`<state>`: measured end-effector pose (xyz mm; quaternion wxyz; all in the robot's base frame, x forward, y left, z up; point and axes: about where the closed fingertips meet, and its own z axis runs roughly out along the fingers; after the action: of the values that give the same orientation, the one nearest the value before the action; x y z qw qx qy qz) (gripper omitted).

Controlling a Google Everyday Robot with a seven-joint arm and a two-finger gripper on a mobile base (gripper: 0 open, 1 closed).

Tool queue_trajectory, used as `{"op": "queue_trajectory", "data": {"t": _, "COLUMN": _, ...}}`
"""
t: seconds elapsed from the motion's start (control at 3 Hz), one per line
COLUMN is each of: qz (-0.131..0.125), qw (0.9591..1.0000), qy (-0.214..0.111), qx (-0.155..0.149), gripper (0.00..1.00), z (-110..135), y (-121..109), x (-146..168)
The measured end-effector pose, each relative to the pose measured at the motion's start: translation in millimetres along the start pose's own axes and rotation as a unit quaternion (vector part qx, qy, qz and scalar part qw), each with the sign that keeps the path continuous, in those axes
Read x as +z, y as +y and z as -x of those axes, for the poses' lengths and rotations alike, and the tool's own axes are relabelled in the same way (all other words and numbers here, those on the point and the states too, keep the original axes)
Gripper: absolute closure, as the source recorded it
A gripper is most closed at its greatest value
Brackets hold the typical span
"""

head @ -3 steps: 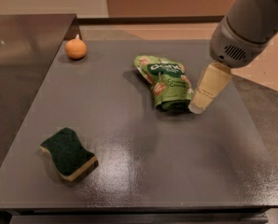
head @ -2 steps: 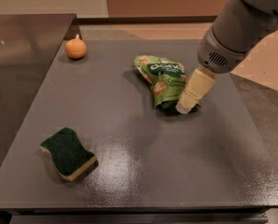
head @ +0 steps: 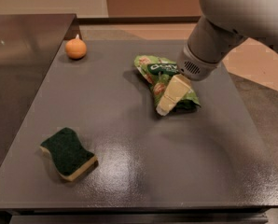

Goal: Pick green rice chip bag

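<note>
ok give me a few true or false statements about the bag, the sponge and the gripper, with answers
1. The gripper is at the green rice chip bag. True.
2. The sponge lies against the bag. False: it sits apart, near the table's front left corner.
3. A small orange round object sits near the far left corner. True.
4. The bag stands upright. False: it lies crumpled on the table.
</note>
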<state>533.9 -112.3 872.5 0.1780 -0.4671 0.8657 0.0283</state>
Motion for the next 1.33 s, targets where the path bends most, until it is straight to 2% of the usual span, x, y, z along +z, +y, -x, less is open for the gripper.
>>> {"op": "queue_trajectory", "data": {"t": 0.33, "qz": 0.012, "qw": 0.9995, "qy": 0.012, "qx": 0.027, "gripper": 0.0, "z": 6, "y": -1, "x": 16}}
{"op": "queue_trajectory", "data": {"t": 0.67, "qz": 0.018, "qw": 0.9982, "qy": 0.023, "qx": 0.053, "gripper": 0.18, "z": 7, "y": -6, "x": 24}}
{"op": "queue_trajectory", "data": {"t": 1.0, "qz": 0.027, "qw": 0.9967, "qy": 0.035, "qx": 0.069, "gripper": 0.42, "z": 6, "y": -9, "x": 30}}
{"op": "queue_trajectory", "data": {"t": 1.33, "qz": 0.034, "qw": 0.9957, "qy": 0.041, "qx": 0.075, "gripper": 0.64, "z": 7, "y": -8, "x": 32}}
